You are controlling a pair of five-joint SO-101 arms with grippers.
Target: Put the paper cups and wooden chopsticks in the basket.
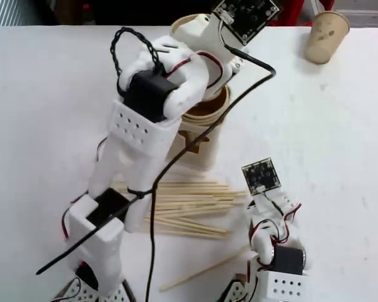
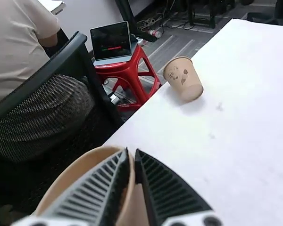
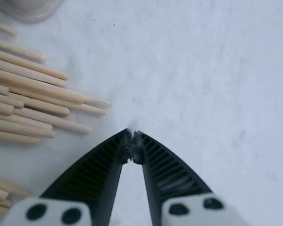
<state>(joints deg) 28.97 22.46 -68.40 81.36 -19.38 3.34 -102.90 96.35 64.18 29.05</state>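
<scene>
Your left gripper [image 2: 132,153] pinches a paper cup [image 1: 186,28] by its rim, and the basket [image 1: 215,118] sits just below it, mid-frame in the high view. Your right gripper [image 3: 133,136] is clenched, empty.

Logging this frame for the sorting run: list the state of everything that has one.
Left gripper: shut on held tan paper cup.
Second tan paper cup: lying on its side.
Pale wooden chopsticks: lying flat, loose pile.
Beige basket: upright.
Right gripper: shut, empty.
</scene>
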